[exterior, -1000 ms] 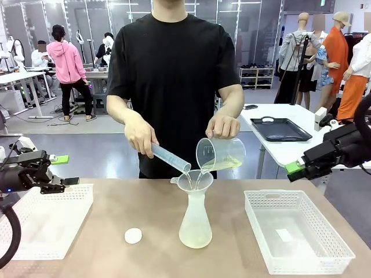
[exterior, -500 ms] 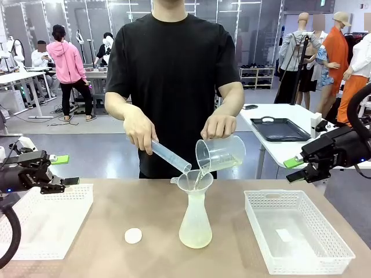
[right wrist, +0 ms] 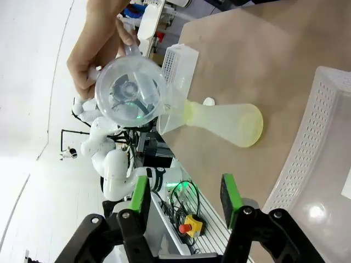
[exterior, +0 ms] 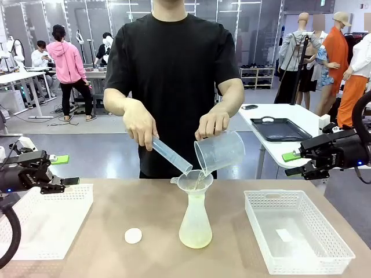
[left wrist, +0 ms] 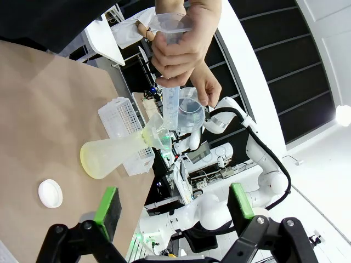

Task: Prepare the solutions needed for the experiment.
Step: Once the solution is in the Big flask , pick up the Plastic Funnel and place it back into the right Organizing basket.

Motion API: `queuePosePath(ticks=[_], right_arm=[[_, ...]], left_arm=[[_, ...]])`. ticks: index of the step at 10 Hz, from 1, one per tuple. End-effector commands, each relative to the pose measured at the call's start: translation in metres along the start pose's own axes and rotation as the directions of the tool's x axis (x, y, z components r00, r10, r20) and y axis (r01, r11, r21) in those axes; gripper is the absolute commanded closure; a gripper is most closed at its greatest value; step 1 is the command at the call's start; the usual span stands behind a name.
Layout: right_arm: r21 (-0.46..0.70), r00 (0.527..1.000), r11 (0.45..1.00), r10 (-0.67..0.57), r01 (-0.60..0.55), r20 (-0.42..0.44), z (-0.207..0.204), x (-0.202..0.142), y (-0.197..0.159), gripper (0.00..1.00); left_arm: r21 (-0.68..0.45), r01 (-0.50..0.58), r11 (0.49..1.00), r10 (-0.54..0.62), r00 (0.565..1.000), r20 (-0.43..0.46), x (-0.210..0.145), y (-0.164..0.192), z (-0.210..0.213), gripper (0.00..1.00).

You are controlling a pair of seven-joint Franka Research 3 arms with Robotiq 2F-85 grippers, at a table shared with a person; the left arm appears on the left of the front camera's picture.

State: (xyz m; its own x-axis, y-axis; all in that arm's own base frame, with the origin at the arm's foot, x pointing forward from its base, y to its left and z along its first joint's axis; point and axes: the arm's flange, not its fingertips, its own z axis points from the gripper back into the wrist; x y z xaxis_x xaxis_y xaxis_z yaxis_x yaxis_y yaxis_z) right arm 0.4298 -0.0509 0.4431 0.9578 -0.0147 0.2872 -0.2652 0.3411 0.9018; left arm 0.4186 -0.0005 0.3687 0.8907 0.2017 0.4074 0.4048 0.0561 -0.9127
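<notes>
Left gripper (exterior: pixel 65 170) hangs near a white basket (exterior: pixel 58 200), jaws apart, empty. Mid-bench (exterior: pixel 116 208), the solutions (exterior: pixel 195 240) lie shallow in the flask (exterior: pixel 195 217), pale yellow, and look greener from the left wrist. A person tips a cylinder (exterior: pixel 171 156) and a beaker (exterior: pixel 220 152) into the funnel (exterior: pixel 195 180). Right gripper (exterior: pixel 293 164) hangs jaws apart, empty.

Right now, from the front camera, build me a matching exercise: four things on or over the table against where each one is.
Things:
1. funnel
2. white disc
3. beaker
4. solutions

Places:
A. tilted in the person's hand
B. shallow layer at the bottom of the flask
C. flat on the table, picture-left of the flask
D. seated in the flask's neck

Pairs: 1-D, 2-C, 3-A, 4-B
</notes>
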Motion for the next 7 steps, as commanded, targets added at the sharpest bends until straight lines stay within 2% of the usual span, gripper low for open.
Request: queuePosePath(ticks=[1,2,7], right_arm=[[-0.023,0.999,1.0,0.002,-0.001,0.033,-0.0076,-0.0044,0.0033,0.34],[0.0,1.0,1.0,0.0,0.0,0.0,0.0,0.0,0.0,0.34],[0.0,1.0,1.0,0.0,0.0,0.0,0.0,0.0,0.0,0.34]], left_arm=[[0.009,0.004,1.0,-0.004,1.0,-0.006,0.0002,-0.0001,-0.0006,0.0],[0.009,0.004,1.0,-0.004,1.0,-0.006,0.0002,-0.0001,-0.0006,0.0],[0.009,0.004,1.0,-0.004,1.0,-0.006,0.0002,-0.0001,-0.0006,0.0]])
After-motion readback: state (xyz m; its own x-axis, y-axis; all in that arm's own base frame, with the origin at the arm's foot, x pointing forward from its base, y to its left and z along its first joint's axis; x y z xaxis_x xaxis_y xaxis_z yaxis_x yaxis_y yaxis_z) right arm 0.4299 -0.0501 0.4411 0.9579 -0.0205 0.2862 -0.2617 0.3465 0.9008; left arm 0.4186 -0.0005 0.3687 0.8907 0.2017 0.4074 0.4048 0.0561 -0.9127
